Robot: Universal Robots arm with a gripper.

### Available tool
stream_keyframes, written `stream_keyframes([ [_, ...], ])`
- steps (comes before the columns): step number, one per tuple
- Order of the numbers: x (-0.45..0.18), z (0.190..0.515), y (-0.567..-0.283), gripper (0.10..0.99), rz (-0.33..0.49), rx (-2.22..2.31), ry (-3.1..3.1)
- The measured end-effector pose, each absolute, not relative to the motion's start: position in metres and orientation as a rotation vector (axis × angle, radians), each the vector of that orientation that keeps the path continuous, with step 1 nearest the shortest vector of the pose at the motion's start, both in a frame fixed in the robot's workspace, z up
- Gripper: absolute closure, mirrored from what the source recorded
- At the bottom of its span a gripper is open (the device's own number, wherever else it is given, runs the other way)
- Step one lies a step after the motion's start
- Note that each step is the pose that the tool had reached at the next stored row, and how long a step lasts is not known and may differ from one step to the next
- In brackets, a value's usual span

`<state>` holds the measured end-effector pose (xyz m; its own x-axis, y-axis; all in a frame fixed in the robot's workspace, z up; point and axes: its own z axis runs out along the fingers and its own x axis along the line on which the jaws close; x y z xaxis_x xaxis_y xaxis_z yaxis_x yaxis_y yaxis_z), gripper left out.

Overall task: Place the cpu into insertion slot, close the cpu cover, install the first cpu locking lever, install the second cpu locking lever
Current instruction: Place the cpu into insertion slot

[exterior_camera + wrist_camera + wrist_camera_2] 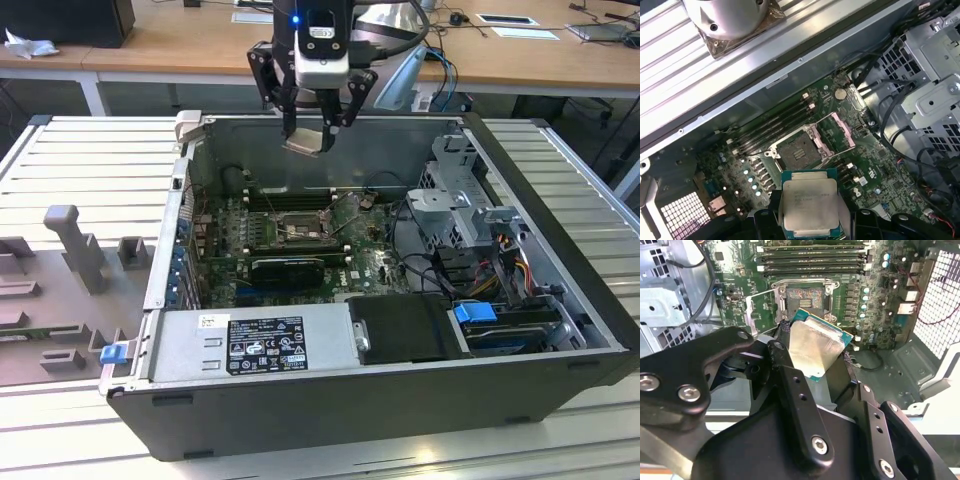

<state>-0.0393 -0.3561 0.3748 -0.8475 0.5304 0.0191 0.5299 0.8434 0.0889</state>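
Pincer (pixel 318 128) gripping 1 cpu (pixel 809 209), 1 insertion slot (pixel 800 150)

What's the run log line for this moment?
tool: shut on cpu | position: above computer case | insertion slot: empty | cpu cover: open

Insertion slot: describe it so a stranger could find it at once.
Inside the open computer case, look at the green circuit board on its floor. The insertion slot is the square, dark-centred socket beside the long narrow memory slots, the only square one, its cover swung open.
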Motion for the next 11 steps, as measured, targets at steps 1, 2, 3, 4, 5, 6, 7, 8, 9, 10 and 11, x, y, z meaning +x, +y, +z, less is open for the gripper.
stream_keyframes([
  [1,-0.0396,0.3747,-0.3561,0.553,0.142,0.883,3.005],
  [2,-0.0398,0.3747,-0.3561,0.553,0.142,0.893,3.001],
  [3,-0.0399,0.3746,-0.3561,0.553,0.142,0.907,2.997],
  [4,-0.0400,0.3746,-0.3561,0.553,0.142,0.917,2.993],
  [5,-0.0401,0.3745,-0.3561,0.553,0.142,0.929,2.989],
  [6,-0.0401,0.3736,-0.3561,0.553,0.142,0.947,2.983],
  [7,-0.0401,0.3729,-0.3561,0.553,0.142,0.947,2.983],
  [8,-0.0402,0.3722,-0.3561,0.553,0.140,0.947,2.982],
  [9,-0.0402,0.3718,-0.3561,0.553,0.137,0.947,2.982],
  [10,-0.0402,0.3713,-0.3561,0.553,0.135,0.947,2.982],
  [11,-0.0401,0.3710,-0.3561,0.553,0.133,0.947,2.982],
])
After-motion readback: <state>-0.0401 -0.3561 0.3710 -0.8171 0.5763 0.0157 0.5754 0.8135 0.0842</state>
